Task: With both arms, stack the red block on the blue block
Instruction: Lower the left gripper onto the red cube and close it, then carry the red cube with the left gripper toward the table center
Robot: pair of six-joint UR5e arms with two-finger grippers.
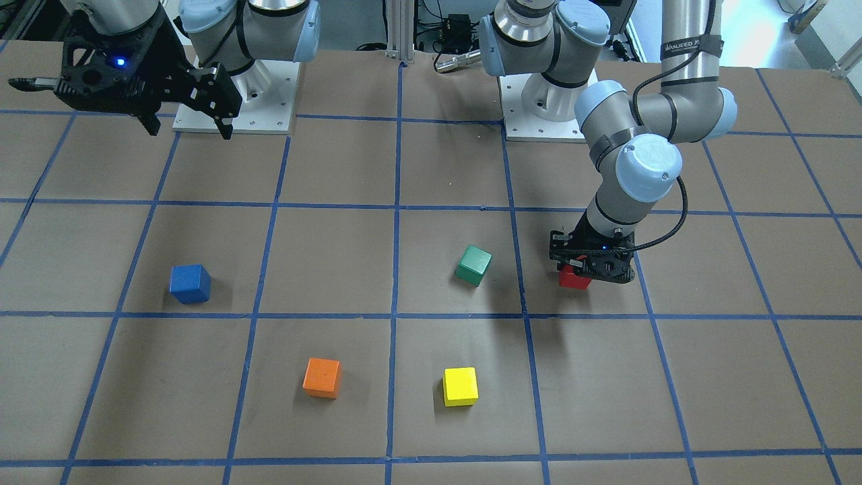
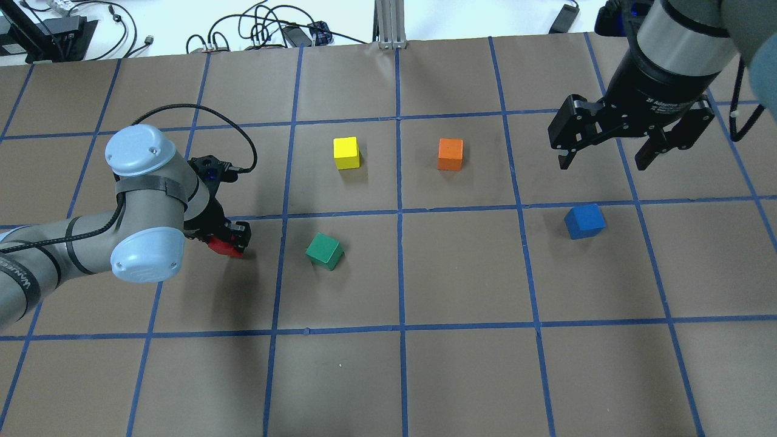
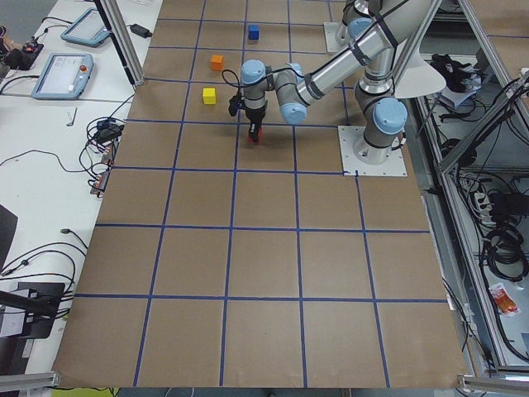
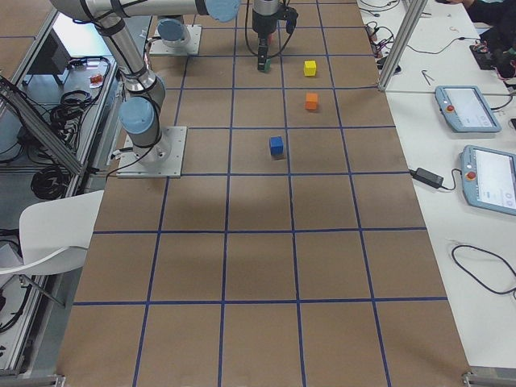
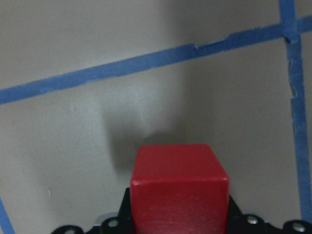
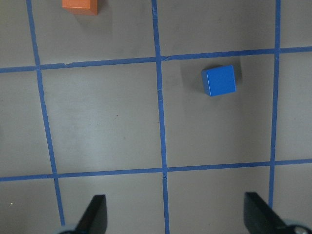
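While my left pincer clamps the red block near the green cube, my right pincer hangs wide open near the blue block on the table. Five cubes, one per colour, with the orange cube and yellow cube.

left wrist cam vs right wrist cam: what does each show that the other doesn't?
Left wrist only: the red block, close up, gripped in the left gripper, whose jaws are shut on it.
Right wrist only: the blue block lying free, an edge of the orange block at the top of the view, and the right gripper, jaws wide open and holding nothing.
Both: the brown table with its blue tape grid.
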